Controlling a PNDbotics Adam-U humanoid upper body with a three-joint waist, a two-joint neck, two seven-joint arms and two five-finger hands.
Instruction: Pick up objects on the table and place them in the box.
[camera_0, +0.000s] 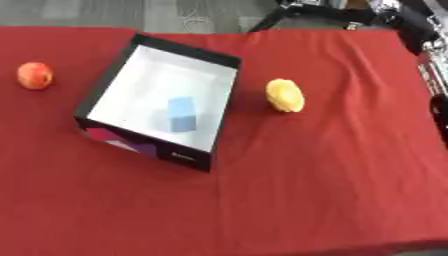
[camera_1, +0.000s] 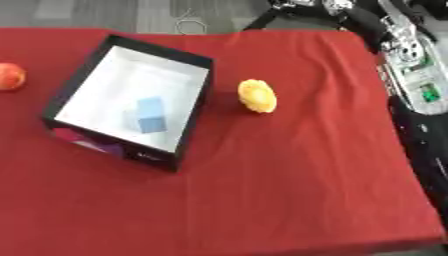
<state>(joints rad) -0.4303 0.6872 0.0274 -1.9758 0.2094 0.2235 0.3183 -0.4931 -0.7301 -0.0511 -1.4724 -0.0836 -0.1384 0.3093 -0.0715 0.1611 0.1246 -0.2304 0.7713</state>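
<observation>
On the worktop (camera_0: 315, 190), covered with a red cloth, stands the box (camera_0: 229, 59), black outside and white inside, and a blue block (camera_0: 182, 114) already lies in it. Two things wait outside. The yellow fruit (camera_0: 285, 95), which looks like a lemon, lies just beside the right wall of the box. The red-orange fruit (camera_0: 35, 75), maybe an apple or a peach, lies well apart on the left side.

Both probably are light and rigid, with smooth rounded skin, so they can roll or slip from the fingers. It seems best to take the lemon across its narrow middle, from above, and the round fruit around its widest part.

One hand of the robot shows at the upper right edge, partly cut off, and is set open. The other does not show in either view, so its state cannot be told.
</observation>
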